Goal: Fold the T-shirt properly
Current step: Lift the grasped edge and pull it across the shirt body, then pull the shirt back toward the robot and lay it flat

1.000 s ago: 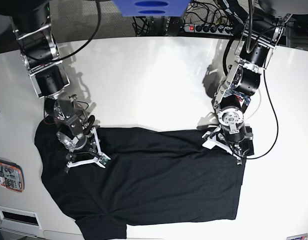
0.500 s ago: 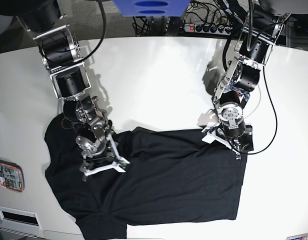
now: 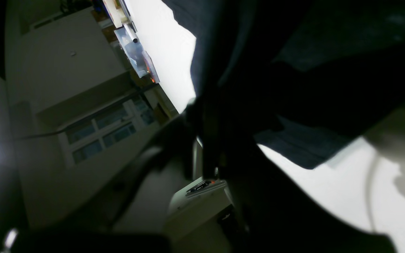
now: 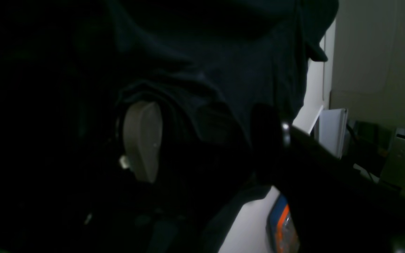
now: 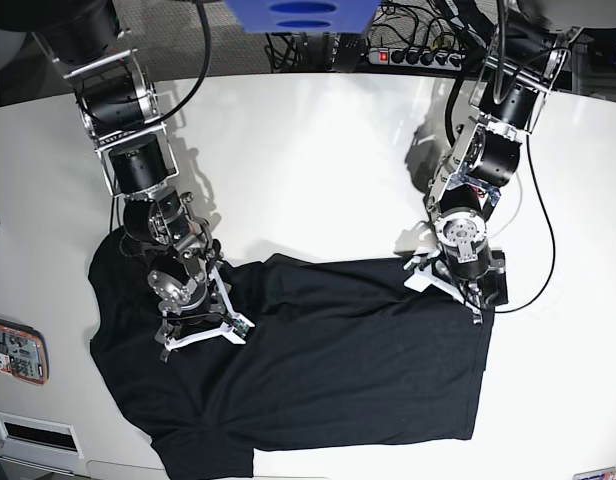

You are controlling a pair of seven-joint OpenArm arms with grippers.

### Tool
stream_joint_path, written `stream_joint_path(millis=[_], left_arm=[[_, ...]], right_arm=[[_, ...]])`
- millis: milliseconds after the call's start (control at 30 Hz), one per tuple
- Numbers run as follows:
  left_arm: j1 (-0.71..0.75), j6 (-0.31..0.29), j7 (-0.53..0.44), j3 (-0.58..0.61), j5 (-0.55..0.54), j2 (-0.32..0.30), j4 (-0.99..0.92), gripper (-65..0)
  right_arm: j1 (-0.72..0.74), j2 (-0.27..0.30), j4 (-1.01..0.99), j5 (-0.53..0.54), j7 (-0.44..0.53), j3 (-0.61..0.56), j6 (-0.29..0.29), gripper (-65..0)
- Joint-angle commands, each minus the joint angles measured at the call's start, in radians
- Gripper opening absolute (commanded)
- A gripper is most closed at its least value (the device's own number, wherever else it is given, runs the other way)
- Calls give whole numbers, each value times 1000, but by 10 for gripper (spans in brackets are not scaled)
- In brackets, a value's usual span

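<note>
The black T-shirt [image 5: 338, 360] lies spread over the front of the white table [image 5: 308, 160]. My right gripper [image 5: 196, 322], on the base view's left, presses down on the shirt's upper left part. In the right wrist view, dark fabric [image 4: 241, 70] is bunched between a grey pad [image 4: 142, 140] and a dark finger [image 4: 265, 140], but the gripper is part open. My left gripper [image 5: 466, 288] sits on the shirt's upper right corner. In the left wrist view its dark fingers [image 3: 206, 133] pinch a fold of the cloth [image 3: 311, 70] just above the table.
A power strip [image 5: 418, 57] and cables lie at the table's back edge beside a blue object [image 5: 303, 12]. An orange and blue device [image 5: 16, 350] lies at the left edge and also shows in the right wrist view [image 4: 281, 225]. A black cable [image 5: 543, 250] hangs by the left arm.
My right gripper has moved to the right and slightly forward, dragging the shirt's upper left part inward. Most of that happened in the first half second. The left gripper has barely moved.
</note>
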Motion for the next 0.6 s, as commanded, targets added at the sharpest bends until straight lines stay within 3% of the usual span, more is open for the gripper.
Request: stream_joint_path(millis=[0, 100, 200, 467, 567], left_arm=[[-28, 18, 16, -10, 19, -6, 21, -535], [-37, 16, 67, -6, 19, -6, 19, -424], [-55, 16, 76, -4, 19, -6, -1, -362], [-82, 19, 82, -15, 5, -5, -13, -356], [-80, 19, 82, -72, -41, 43, 30, -356]], right_arm=[[31, 3, 19, -8, 10, 5, -14, -268], [31, 3, 56, -6, 11, 5, -14, -268], [31, 3, 108, -5, 11, 5, -14, -268], [29, 0, 157, -2, 8, 28, -14, -268], [29, -40, 200, 15, 11, 108, -14, -268]])
